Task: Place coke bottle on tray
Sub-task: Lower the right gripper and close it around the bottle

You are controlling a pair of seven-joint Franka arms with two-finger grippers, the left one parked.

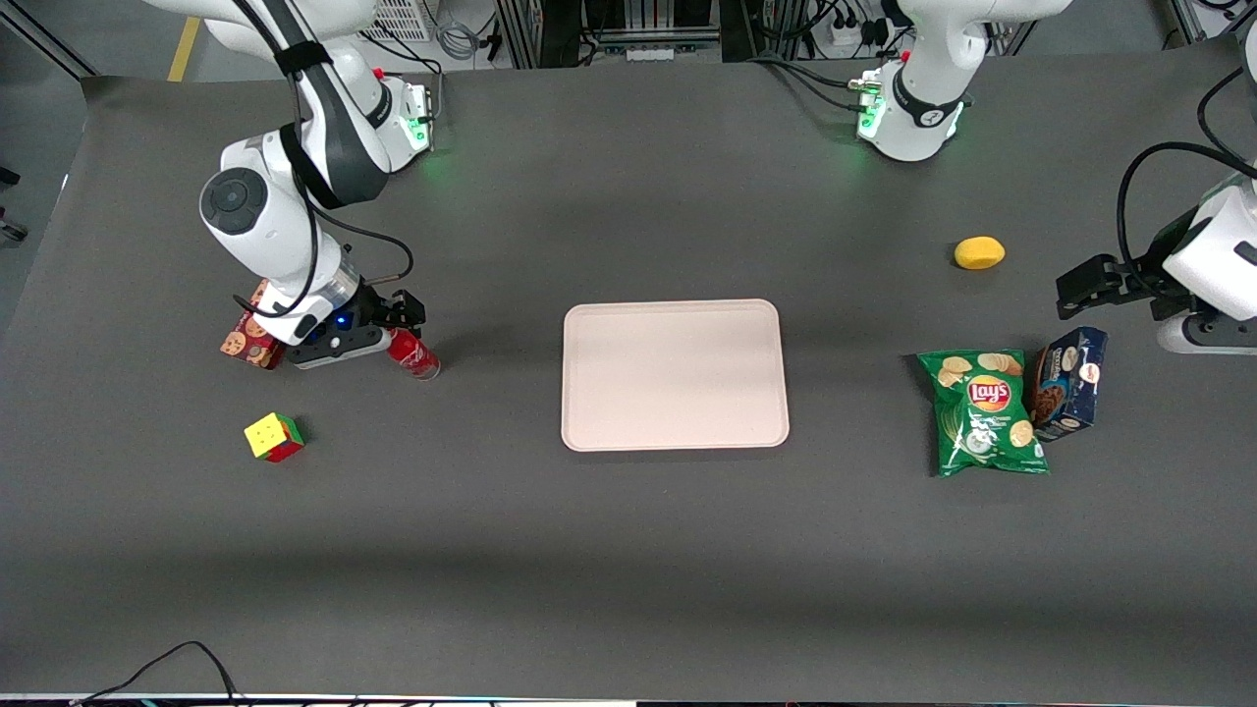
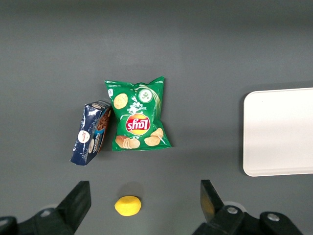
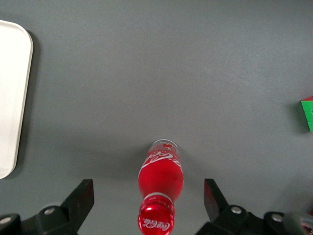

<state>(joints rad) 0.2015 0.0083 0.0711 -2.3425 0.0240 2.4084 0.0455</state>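
Note:
The coke bottle [image 1: 415,356], red with a red cap and white script, stands on the table toward the working arm's end. In the right wrist view the coke bottle [image 3: 161,178] is between the two fingers, its cap nearest the camera. My right gripper [image 1: 401,324] hangs over the bottle's top, and in the wrist view the gripper [image 3: 148,195] is open, with both fingers well clear of the bottle. The pale pinkish tray [image 1: 674,374] lies flat mid-table, apart from the bottle, with nothing on it. Its edge also shows in the right wrist view [image 3: 12,98] and the left wrist view [image 2: 279,132].
A red cookie box [image 1: 245,342] lies partly under the working arm. A Rubik's cube [image 1: 274,437] sits nearer the front camera than the bottle. Toward the parked arm's end are a green chips bag [image 1: 985,412], a blue cookie box [image 1: 1070,381] and a yellow lemon [image 1: 979,252].

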